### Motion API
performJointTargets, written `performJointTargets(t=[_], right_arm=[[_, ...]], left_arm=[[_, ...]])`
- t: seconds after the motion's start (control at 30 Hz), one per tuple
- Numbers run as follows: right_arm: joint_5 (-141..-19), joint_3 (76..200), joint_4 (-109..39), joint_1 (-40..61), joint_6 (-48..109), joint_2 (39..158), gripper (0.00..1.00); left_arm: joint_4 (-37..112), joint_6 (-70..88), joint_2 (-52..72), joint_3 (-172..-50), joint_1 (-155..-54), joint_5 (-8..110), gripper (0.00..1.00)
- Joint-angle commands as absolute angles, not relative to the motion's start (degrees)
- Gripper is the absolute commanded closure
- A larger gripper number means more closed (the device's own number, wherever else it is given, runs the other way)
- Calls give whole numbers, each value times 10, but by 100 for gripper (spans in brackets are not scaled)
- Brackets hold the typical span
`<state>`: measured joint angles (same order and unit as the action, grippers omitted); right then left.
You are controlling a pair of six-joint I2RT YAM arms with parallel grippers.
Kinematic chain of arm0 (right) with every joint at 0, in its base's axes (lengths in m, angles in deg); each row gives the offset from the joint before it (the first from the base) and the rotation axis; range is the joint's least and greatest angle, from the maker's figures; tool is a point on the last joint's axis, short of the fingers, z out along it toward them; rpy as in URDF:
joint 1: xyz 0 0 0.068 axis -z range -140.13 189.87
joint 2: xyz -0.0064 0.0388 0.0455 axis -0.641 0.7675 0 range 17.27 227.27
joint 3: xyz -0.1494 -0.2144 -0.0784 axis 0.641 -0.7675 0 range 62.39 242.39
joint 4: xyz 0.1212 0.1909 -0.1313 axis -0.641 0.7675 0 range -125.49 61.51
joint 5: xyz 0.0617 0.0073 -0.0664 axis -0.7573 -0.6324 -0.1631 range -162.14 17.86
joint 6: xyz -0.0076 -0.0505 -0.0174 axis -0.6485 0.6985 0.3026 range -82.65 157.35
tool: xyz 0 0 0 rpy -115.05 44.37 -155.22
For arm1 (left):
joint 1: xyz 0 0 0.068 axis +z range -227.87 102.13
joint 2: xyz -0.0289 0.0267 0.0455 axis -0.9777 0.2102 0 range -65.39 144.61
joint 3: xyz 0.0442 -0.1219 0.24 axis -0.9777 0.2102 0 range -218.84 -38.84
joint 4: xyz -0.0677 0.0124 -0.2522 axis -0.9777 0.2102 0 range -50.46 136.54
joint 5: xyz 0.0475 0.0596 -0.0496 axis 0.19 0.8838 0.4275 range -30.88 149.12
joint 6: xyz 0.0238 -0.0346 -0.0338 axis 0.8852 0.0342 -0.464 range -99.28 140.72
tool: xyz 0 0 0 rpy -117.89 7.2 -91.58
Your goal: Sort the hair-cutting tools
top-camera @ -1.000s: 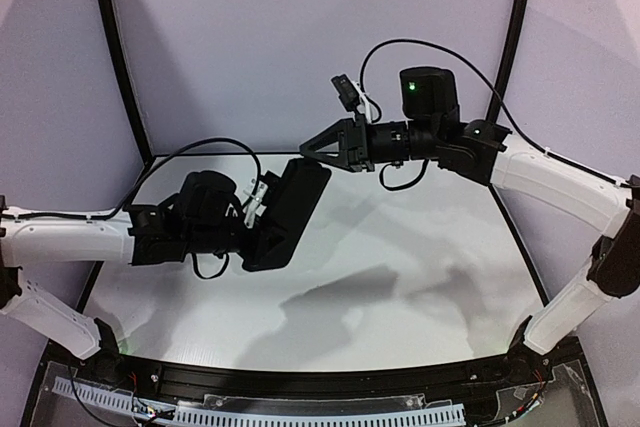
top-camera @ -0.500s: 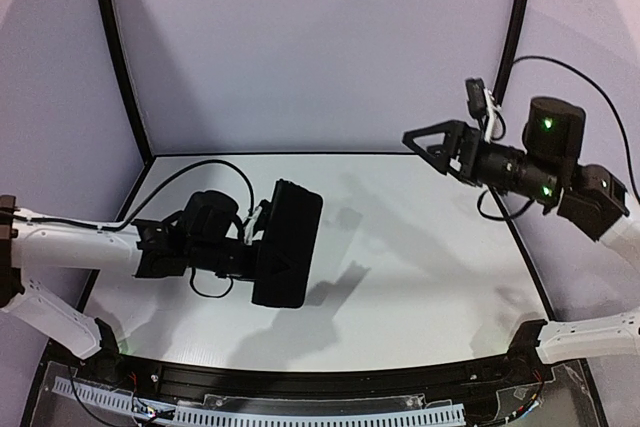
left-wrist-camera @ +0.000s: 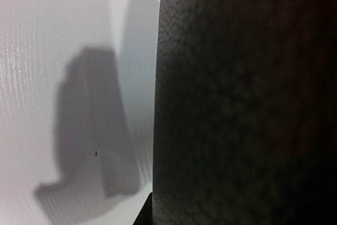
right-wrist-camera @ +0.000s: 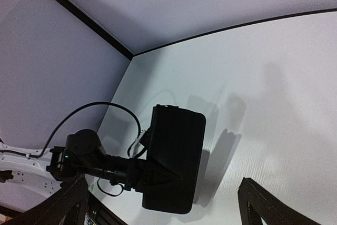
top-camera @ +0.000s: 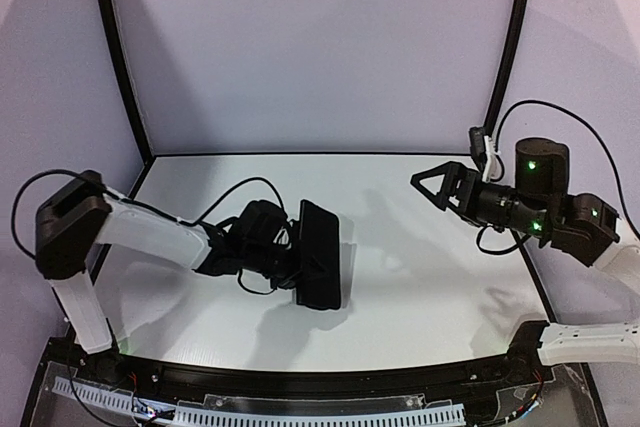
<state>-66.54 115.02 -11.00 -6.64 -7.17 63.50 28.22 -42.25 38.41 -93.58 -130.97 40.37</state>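
From above: pinching the black zip case (top-camera: 322, 259) by one edge with the left claw (top-camera: 292, 259), tilted above the white bench (top-camera: 430, 277); right claw (top-camera: 428, 185) spread wide, empty, well apart. No combs or scissors showing; perhaps zipped inside. Could twist or slip from so thin a hold. From the left wrist: pebbled matte fabric. From the right wrist: flat rounded-corner slab.

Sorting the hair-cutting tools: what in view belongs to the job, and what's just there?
Job:
left gripper, shut on the black case
right gripper, open and empty
black case, held off the table
The tools themselves do not show.

Just there:
pale walls around the table
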Motion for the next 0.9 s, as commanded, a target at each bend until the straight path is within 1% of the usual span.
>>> performJointTargets(t=[0.0, 0.07, 0.13, 0.2, 0.23, 0.27, 0.33, 0.5, 0.57, 0.63, 0.73, 0.87], right_arm=[[-640, 1141, -120, -63, -86, 615, 1], [-637, 1141, -117, -63, -87, 613, 1], [-634, 1141, -111, -62, -90, 613, 1], [-626, 1141, -102, -62, -94, 613, 1], [-621, 1141, -97, -61, -94, 612, 1], [-616, 1143, -89, -61, -94, 612, 1], [-599, 1146, -74, -60, -90, 610, 1], [-552, 1167, 4, -39, -74, 620, 1], [-530, 1176, 42, -19, -65, 630, 1], [-505, 1180, 71, 0, -57, 637, 1], [-460, 1167, 80, 29, -30, 635, 1], [-380, 1145, 102, 66, -11, 639, 1]], left_arm=[[193, -466, 417, -945, -1294, 392, 75], [220, -455, 418, -942, -1290, 407, 64], [277, -430, 410, -943, -1287, 438, 52], [347, -404, 386, -943, -1281, 475, 28], [382, -392, 375, -942, -1280, 497, 15], [405, -377, 356, -938, -1279, 513, 4], [491, -361, 316, -932, -1278, 587, 2], [707, -349, 187, -933, -1274, 787, 1], [797, -358, 132, -938, -1258, 857, 1], [849, -363, 89, -936, -1226, 901, 1], [902, -366, 24, -917, -1169, 919, 1], [885, -365, -104, -868, -1100, 911, 1]])
